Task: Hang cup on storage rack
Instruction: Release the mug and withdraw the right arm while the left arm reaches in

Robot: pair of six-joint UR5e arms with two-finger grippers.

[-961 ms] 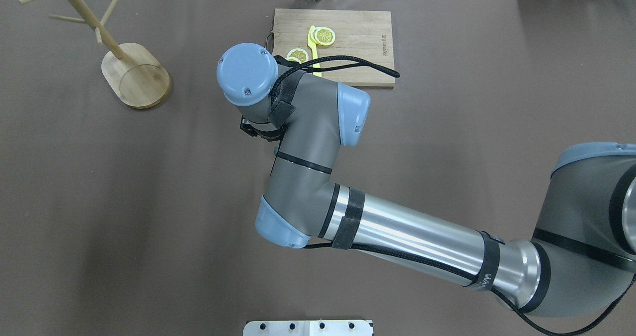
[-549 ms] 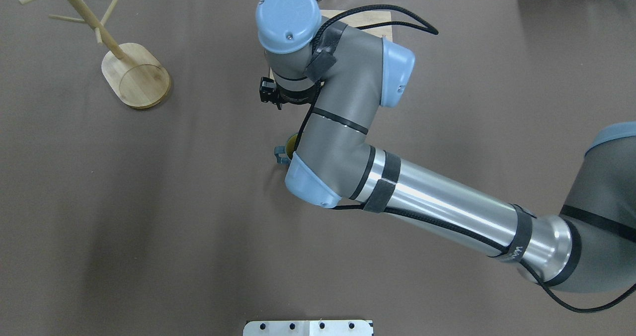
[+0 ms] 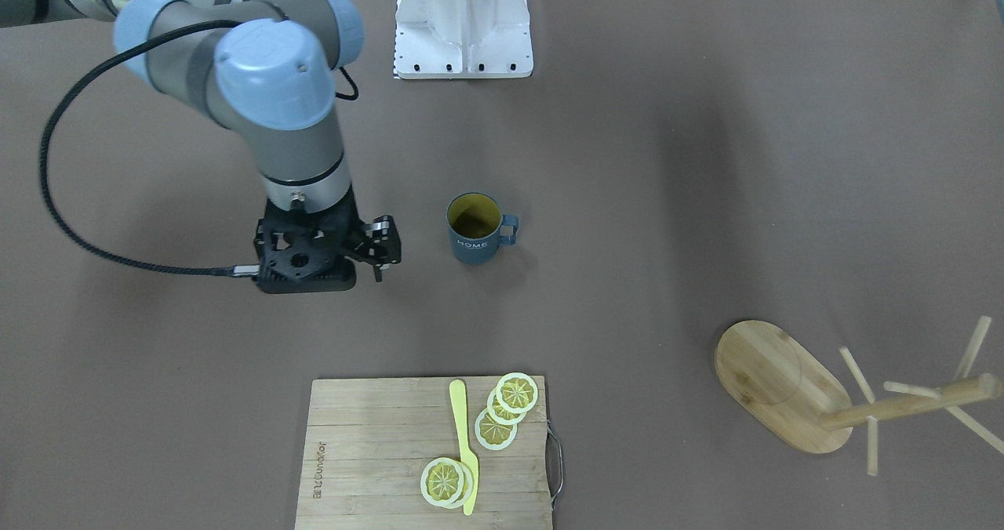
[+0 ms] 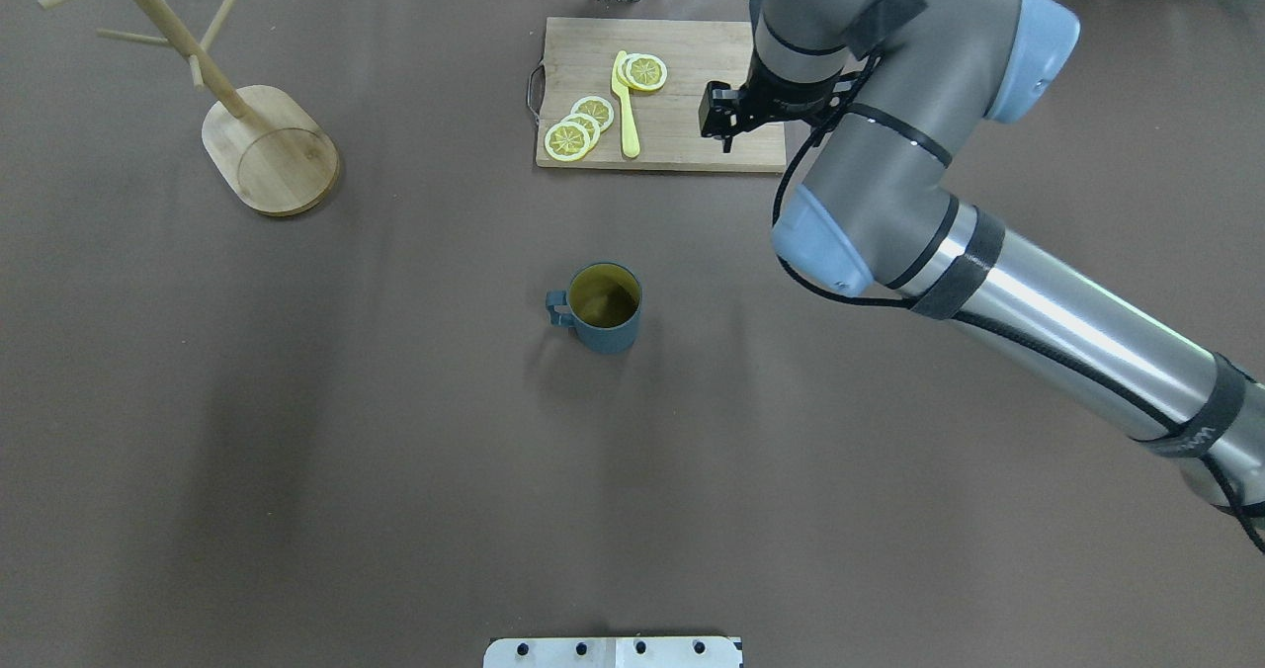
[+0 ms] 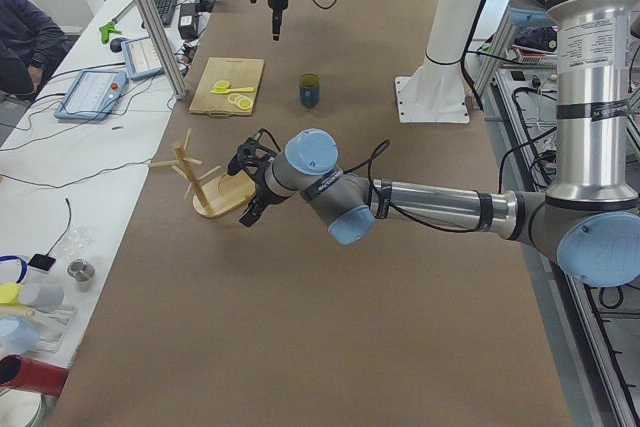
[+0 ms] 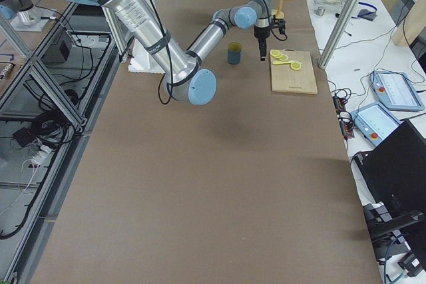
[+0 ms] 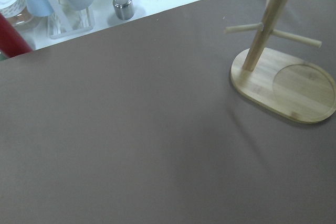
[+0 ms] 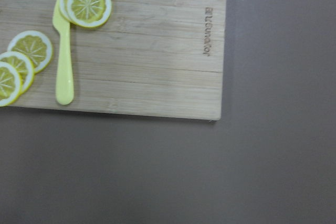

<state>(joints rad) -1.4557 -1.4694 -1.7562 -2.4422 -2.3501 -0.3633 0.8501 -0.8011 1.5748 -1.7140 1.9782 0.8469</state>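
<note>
The dusty blue-grey mug with a mustard-yellow inside (image 4: 605,310) stands upright at mid-table, long axis vertical, mouth up, its small handle pointing toward the robot's left, where the light bamboo mug tree (image 4: 269,149) stands well apart. The right gripper (image 3: 380,257) holds nothing beside the rectangular bamboo cutting board (image 4: 692,45); its spread cannot be told, nor the left gripper's near the tree. Half a second ago the right arm covered the mug; now it has swung clear.
</note>
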